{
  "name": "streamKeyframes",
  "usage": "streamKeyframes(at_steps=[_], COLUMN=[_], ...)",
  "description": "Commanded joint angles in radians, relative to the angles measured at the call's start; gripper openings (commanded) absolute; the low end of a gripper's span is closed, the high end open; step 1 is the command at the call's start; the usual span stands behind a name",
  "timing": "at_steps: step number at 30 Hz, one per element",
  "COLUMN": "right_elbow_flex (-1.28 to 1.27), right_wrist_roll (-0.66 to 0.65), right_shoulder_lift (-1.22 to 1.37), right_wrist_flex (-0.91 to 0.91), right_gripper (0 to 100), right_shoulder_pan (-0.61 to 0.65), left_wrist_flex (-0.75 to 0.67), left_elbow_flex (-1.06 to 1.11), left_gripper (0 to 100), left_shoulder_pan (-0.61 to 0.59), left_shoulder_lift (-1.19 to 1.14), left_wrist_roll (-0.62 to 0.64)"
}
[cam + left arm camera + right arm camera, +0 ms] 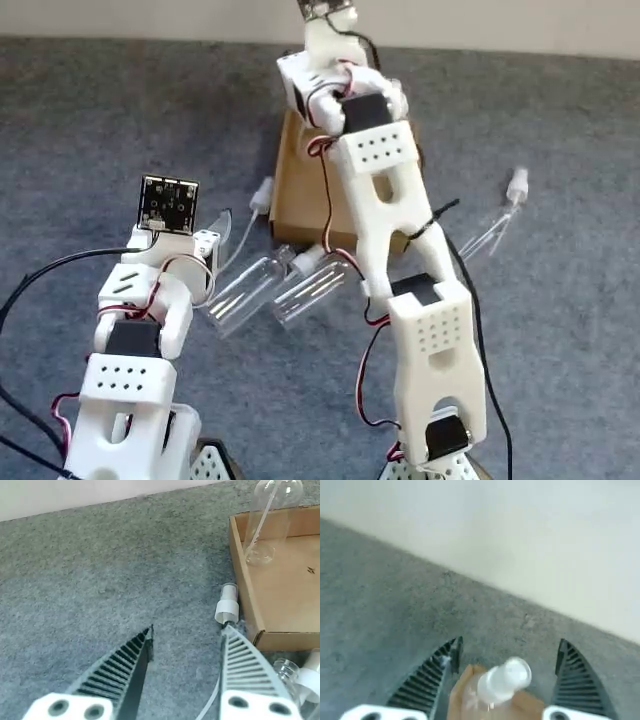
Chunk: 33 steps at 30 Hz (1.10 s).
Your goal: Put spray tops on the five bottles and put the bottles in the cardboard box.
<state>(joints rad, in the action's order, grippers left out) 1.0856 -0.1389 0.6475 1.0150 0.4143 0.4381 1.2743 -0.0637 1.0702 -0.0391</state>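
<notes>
Between the spread jaws of our right pincer [508, 647], touching neither, we note a clear plastic bottle with a white spray top [503, 680], its foot down in the shallow brown cardboard box [243, 580]. Our left pincer [187, 630] gapes too, holding nothing. Just past one of its fingertips lies a loose white spray top with a thin dip tube [226, 604], close against the box's outer wall. Beside that same finger, nearer the wrist, two more clear bottles [245, 290] lie on their sides on the grey carpet [100, 570]. We judge the bottles light, thin-walled and slick, apt to roll or squirt out: take them across mid-body, gently. The loose top looks small and rigid at the head, with a whippy tube: pinch the head, never the tube.
</notes>
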Motion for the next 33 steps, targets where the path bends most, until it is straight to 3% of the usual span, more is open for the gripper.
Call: streamKeyframes(at_steps=[1,6,8,12,15,20,33], right_elbow_flex=[0.257,0.495,0.536,0.499,0.383,0.104,-0.576], right_wrist_roll=[-0.018,-0.138,-0.114,-0.008,-0.008,-0.003,-0.006], right_shoulder_lift=[-0.087,-0.081,-0.081,-0.079,-0.079,-0.079,-0.077], right_wrist_flex=[0.292,0.657,0.754,0.74,0.719,0.524,-0.268], right_gripper=[23.5,21.5,17.7,15.3,15.3,17.4,19.5], right_shoulder_pan=[0.002,-0.025,-0.087,-0.355,-0.504,-0.627,-0.651], left_wrist_flex=[-0.026,-0.026,-0.026,-0.026,-0.026,-0.025,-0.02], left_elbow_flex=[-0.007,-0.007,-0.007,-0.005,-0.005,-0.004,0.001], left_gripper=[20,20,20,20,20,20,20], left_shoulder_pan=[-0.007,-0.012,-0.012,-0.01,-0.008,-0.008,-0.007], left_shoulder_lift=[-0.004,-0.004,-0.005,-0.005,-0.005,-0.005,-0.005], left_wrist_roll=[0.008,0.006,0.006,0.006,0.006,0.006,0.006])
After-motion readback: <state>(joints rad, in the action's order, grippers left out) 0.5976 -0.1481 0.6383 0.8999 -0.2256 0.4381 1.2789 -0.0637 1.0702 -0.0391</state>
